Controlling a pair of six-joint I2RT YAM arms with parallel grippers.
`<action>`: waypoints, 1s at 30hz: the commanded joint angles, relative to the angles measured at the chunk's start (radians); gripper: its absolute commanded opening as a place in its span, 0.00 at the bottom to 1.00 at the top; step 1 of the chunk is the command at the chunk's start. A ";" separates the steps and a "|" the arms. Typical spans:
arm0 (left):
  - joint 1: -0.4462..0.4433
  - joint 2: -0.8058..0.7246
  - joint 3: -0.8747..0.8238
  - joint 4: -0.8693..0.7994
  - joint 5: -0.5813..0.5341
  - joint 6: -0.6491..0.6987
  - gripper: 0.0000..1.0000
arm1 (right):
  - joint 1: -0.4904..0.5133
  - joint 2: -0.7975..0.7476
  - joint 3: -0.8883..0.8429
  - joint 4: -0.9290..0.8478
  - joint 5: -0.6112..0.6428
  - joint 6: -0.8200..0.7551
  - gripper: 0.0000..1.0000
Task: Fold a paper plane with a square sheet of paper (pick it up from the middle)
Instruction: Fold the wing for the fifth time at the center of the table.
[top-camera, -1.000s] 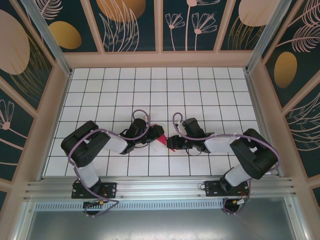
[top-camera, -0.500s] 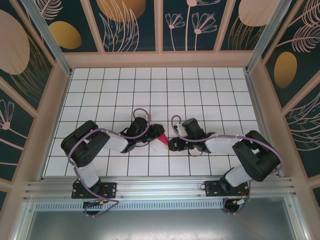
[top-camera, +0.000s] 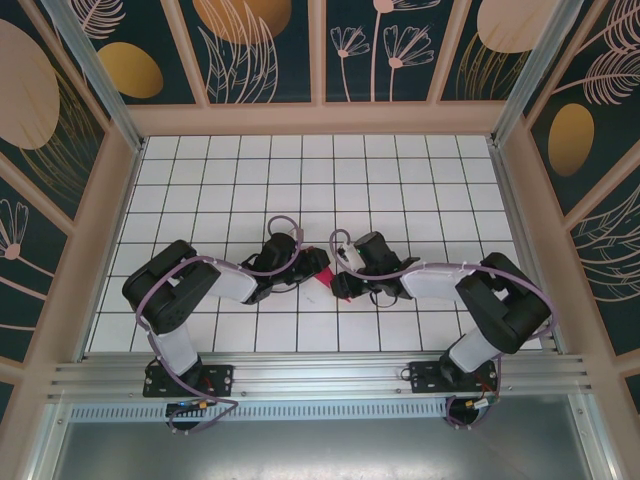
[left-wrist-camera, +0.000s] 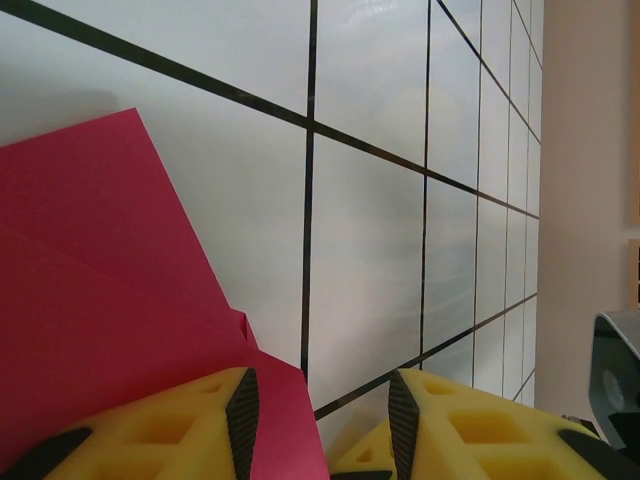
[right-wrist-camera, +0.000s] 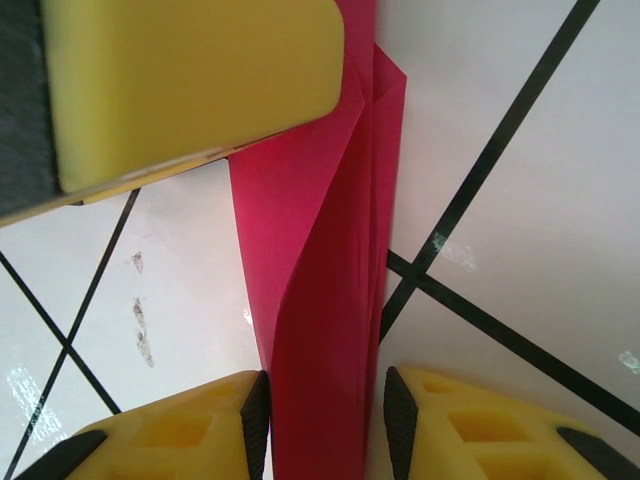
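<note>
1. Creased into a narrow, layered strip and lying flat mid-bench, between the two arms: the magenta sheet of paper (right-wrist-camera: 320, 260).
2. Straddling one end of that strip with fingers slightly apart and no clamp evident: the right end effector (right-wrist-camera: 325, 425), the strip's long axis running straight away from it.
3. Likewise apart: the left end effector (left-wrist-camera: 320, 420), one yellow finger over a paper corner, the other over bare bench (left-wrist-camera: 370, 250).
4. Thin, matte, sharp-edged paper on glossy white tile; probably prone to sliding, so best pinned down before the next crease.
</note>
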 joint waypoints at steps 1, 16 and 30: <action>0.009 0.016 0.020 -0.019 0.014 0.023 0.42 | 0.008 0.019 0.019 -0.023 0.003 -0.033 0.38; 0.014 0.020 0.025 -0.020 0.023 0.023 0.41 | 0.037 0.025 0.044 -0.044 0.030 -0.071 0.43; 0.016 0.007 0.029 -0.023 0.028 0.028 0.41 | 0.030 0.058 0.038 -0.027 0.022 -0.031 0.24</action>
